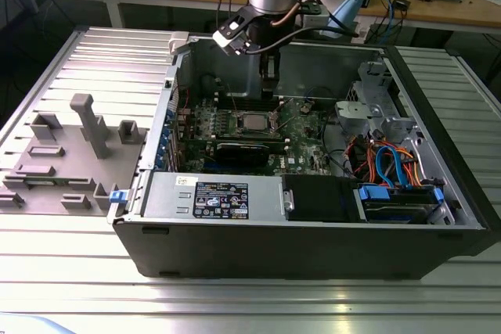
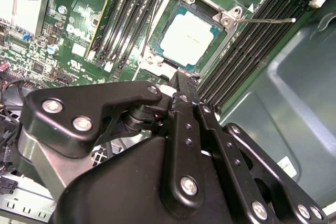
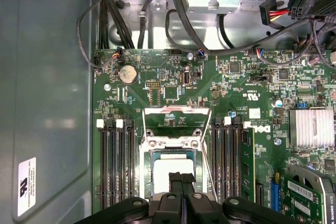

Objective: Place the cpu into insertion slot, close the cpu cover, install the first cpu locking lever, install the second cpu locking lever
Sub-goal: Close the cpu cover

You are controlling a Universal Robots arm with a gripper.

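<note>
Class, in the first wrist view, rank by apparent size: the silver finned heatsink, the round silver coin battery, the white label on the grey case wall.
1. Silver finned heatsink.
2. White label, possibly nearer the camera.
3. Round silver coin battery.

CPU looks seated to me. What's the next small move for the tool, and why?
Probably shift the tool toward the cpu cover to tip it down. The cpu lies flat in the insertion slot, the cover stands raised at the slot's far side, and a locking lever sticks out unlatched. The tool, shut, is over the cpu's near edge.
</note>
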